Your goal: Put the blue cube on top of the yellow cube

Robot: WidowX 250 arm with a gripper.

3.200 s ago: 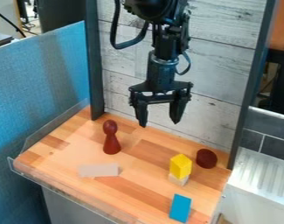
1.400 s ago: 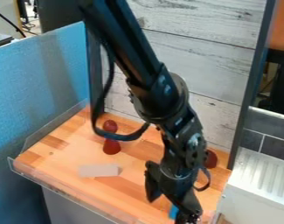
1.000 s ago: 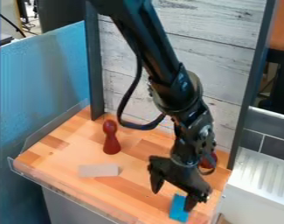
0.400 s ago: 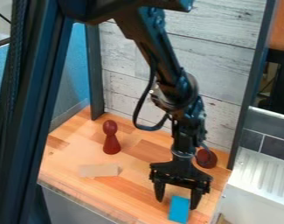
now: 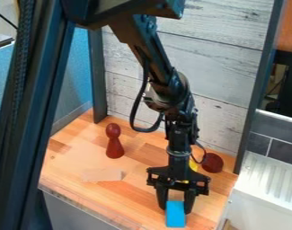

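Blue cube [image 5: 175, 216]: I have it pinched between the fingers of my gripper [image 5: 175, 207], low in the frame and right of centre, long axis running up and down the picture. Beyond, partly hidden, is the yellow cube [image 5: 193, 165].

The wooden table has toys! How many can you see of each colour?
Red: 2, the pawn shape and the round dark red piece
Blue: 1, the blue block
Yellow: 1, the yellow block, partly hidden behind the gripper
Pale: 1, the flat piece
Total: 5 that I can see
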